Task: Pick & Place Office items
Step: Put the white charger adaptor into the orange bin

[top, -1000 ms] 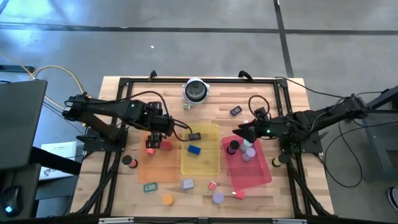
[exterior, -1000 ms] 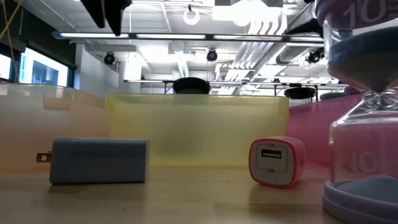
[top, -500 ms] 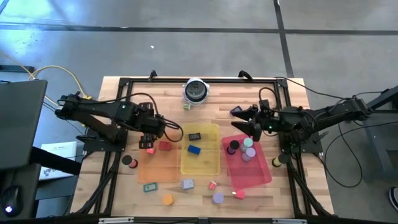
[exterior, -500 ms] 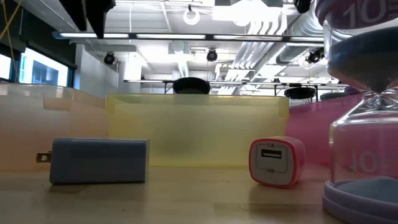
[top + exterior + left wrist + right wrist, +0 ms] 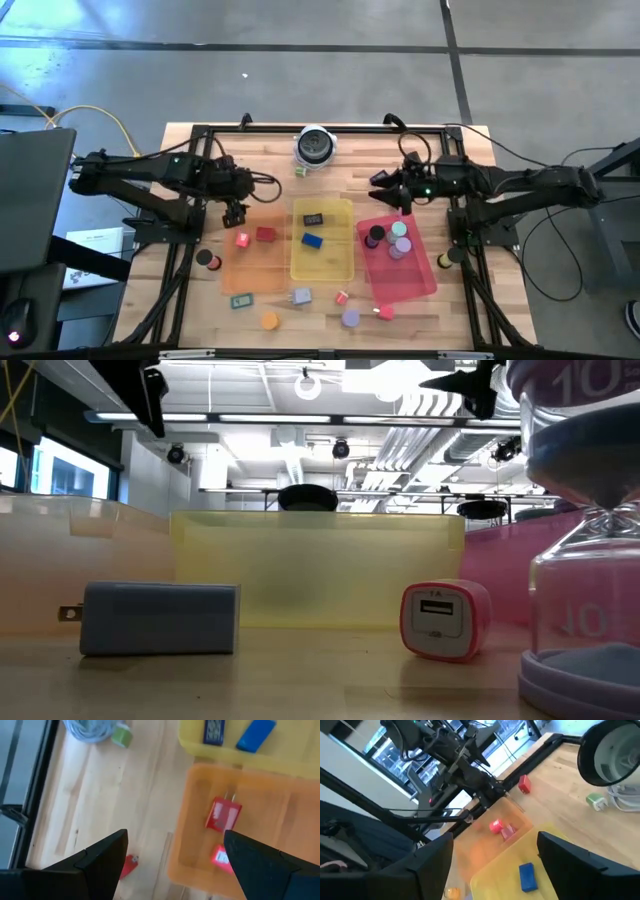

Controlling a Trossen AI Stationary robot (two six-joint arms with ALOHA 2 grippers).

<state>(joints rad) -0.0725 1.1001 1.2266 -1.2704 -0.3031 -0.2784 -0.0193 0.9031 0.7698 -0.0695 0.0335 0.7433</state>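
1. The job looks partly done: some office items already lie in the three trays, others are loose on the wooden table point(image 5: 470, 300), and neither arm holds anything
2. The left gripper point(image 5: 233, 207) hangs over bare wood just beyond the far edge of the orange tray point(image 5: 262, 262); its jaws stand wide apart and empty in the left wrist view
3. The right gripper point(image 5: 385, 192) sits just beyond the far corner of the pink tray point(image 5: 415, 280), beside a small dark block point(image 5: 379, 179); its jaws stand apart with nothing between them
4. In the orange tray lie a red plug block point(image 5: 223, 814) and a pink charger point(image 5: 220, 856); a small red piece point(image 5: 129, 865) lies on the wood just outside that tray
5. The yellow tray point(image 5: 322, 262), between the other two, holds a blue block point(image 5: 312, 240) and a flat black piece point(image 5: 313, 218)
6. The pink tray holds upright sand timers with black, teal and purple caps
7. On the near side of the yellow tray wait a grey plug block point(image 5: 158, 618), boxy with metal prongs, and a rounded pink-and-white charger point(image 5: 445, 620)
8. The trays are thin, see-through plastic with low walls; the pieces look hard and smooth
9. The likely next move is a descent onto a loose piece, which calls for centring the jaws over it
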